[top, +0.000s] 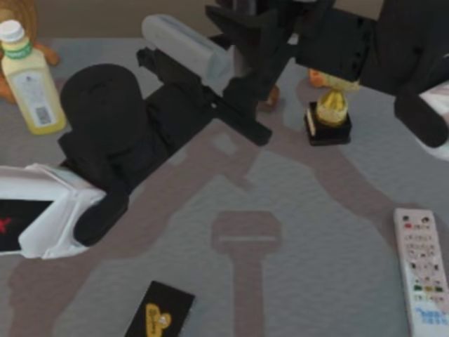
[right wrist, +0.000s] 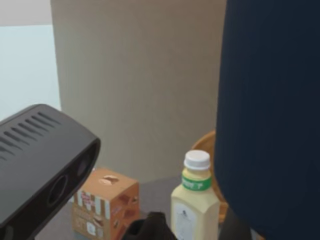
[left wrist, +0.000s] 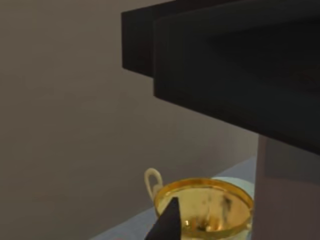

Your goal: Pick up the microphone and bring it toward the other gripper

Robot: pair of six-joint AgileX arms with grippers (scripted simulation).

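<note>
1. Both arms meet high over the surface's [top: 280, 210] far centre.
2. Mic head [right wrist: 272, 120], dark navy, fills the right third of the right wrist view; probably at the right gripper.
3. Fingers' state: cannot tell.
4. Trophy [top: 330, 112] stands just right.

Both of my AgileX arms render almost entirely matte black: my left arm [top: 105, 133] is built from bulky rounded housings with a domed cap, and a glossy white angular shell with a black panel and a red mark [top: 38, 214] sits at its near end, while a pale grey-white cylindrical segment [top: 186, 45] shows beyond it. My right arm [top: 379, 42] is a mass of blocky black links ending in a rounded black knob, with a sliver of white casing at the frame's edge. In the right wrist view a black rounded camera housing with slotted vents and dark lenses [right wrist: 42, 165] juts in, and the left wrist view shows only flat, sharp-edged black slabs [left wrist: 235, 65] and one pointed black wedge fingertip [left wrist: 167, 222] of my end effector.
</note>
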